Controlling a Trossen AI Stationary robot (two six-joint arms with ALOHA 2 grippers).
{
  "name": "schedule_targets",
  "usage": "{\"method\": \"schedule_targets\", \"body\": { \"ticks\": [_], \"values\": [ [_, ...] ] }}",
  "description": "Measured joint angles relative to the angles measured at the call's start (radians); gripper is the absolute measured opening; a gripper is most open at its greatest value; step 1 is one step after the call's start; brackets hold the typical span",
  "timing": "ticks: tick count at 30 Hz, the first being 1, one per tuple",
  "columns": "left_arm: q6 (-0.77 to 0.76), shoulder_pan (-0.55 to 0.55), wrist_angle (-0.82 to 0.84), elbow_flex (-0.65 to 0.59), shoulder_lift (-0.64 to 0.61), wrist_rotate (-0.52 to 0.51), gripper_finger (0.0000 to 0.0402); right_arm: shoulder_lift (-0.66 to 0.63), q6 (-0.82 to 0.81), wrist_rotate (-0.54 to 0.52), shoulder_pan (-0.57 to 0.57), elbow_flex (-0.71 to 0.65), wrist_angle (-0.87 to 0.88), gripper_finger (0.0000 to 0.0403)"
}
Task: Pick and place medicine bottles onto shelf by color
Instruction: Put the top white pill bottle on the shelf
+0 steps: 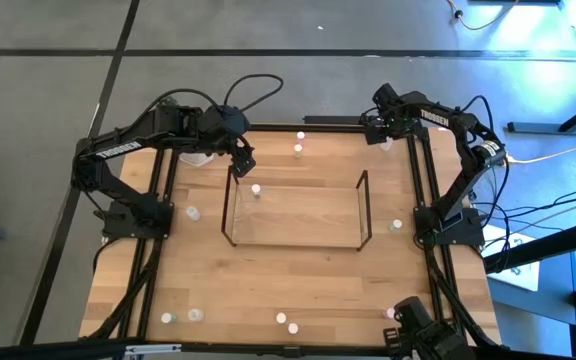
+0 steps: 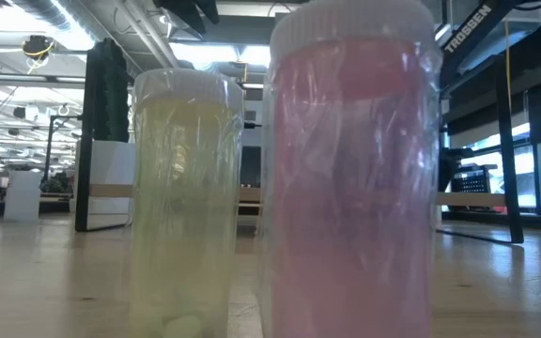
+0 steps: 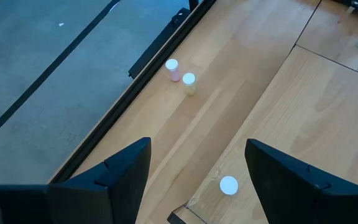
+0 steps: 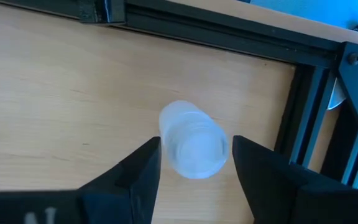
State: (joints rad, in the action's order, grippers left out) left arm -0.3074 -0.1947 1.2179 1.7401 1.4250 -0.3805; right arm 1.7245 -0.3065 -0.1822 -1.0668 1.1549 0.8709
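The right gripper [image 4: 194, 165] sits at the upper right of the overhead frame, fingers parted around a pale bottle [image 4: 193, 147] seen end-on, white cap toward the camera; whether the pads touch it cannot be told. The left gripper [image 3: 194, 171] hangs at the upper left end of the shelf [image 1: 296, 212], fingers spread wide with nothing between them; a white-capped bottle [image 3: 229, 185] stands upright below the gap.

Beyond it, near the table's upper edge, a pink bottle [image 3: 173, 69] and a yellowish bottle [image 3: 189, 83] stand upright side by side.

"TROSSEN" is printed in white on both arms in the overhead frame and again at the upper right of the table-level frame. No label text on any bottle can be read.

The shelf is one clear rack at table centre, long axis running left to right.

The overhead frame shows roughly ten bottles scattered on the table [image 1: 298, 285]: several along the lower edge, one at each side, the others along the upper part.

Two bottles, yellowish and pink, fill the table-level frame, upright.
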Motion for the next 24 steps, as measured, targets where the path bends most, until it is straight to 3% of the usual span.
{"method": "schedule_targets", "body": {
  "ticks": [24],
  "values": [
    [0.004,0.003,0.000,0.000,0.000,0.000,0.0255,0.000,0.025,0.000,0.000,0.000,0.000,0.0200]
  ]
}}
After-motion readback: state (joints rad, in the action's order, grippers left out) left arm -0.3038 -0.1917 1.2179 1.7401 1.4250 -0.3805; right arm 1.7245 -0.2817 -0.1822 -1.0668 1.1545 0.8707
